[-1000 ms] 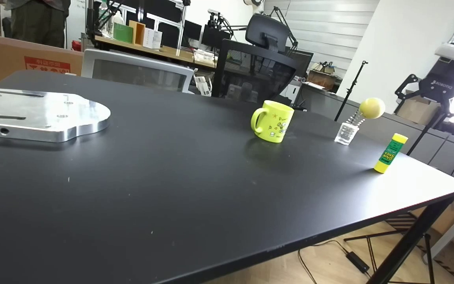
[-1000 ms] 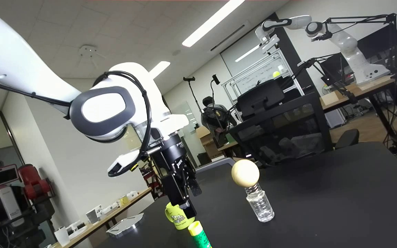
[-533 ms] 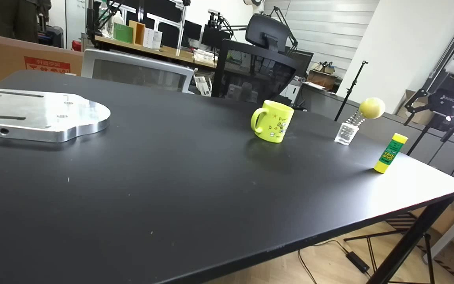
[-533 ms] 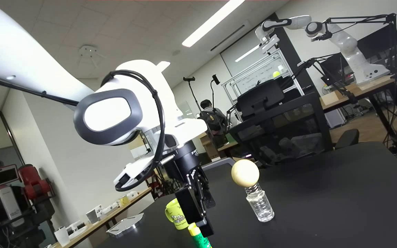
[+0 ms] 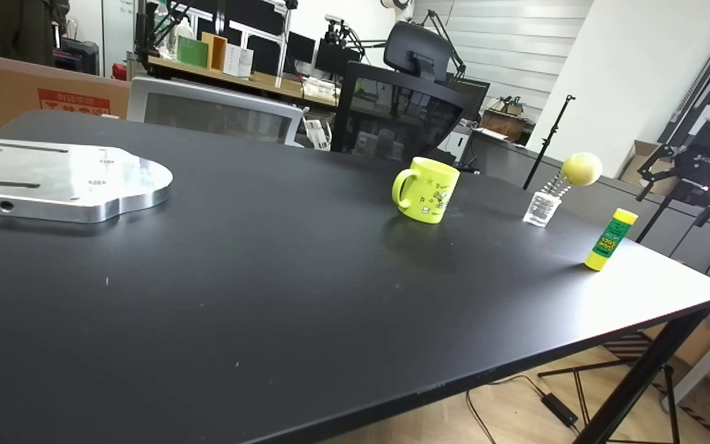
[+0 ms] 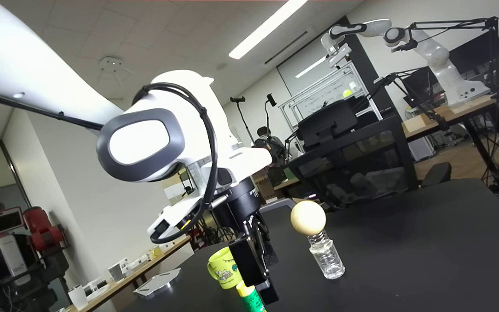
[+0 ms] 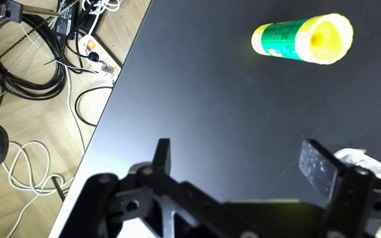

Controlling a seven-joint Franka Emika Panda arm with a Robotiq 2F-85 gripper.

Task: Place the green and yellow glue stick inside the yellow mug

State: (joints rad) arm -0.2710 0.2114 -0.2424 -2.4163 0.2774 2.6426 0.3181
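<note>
The green and yellow glue stick (image 5: pixel 611 239) stands upright on the black table near its edge. It also shows in an exterior view (image 6: pixel 254 302), cut off by the frame's bottom, and in the wrist view (image 7: pixel 283 39) at the upper right. The yellow mug (image 5: pixel 427 190) stands upright with its handle to the side; in an exterior view (image 6: pixel 224 268) my gripper partly covers it. The mug is out of the wrist view. My gripper (image 7: pixel 238 148) is open and empty above the table, its fingers wide apart. The glue stick lies beyond the fingertips, not between them.
A pale yellow ball (image 5: pixel 582 169) sits on a spring over a small clear bottle (image 6: pixel 327 258). A clear and white thing (image 7: pixel 359 158) is partly hidden behind the right finger. A metal plate (image 5: pixel 71 179) lies on the table. The table edge (image 7: pixel 111 96) borders the floor and cables.
My open gripper has moved down and to the right in both exterior views, more in the first half second than after. The glue stick, mug and ball have not moved.
</note>
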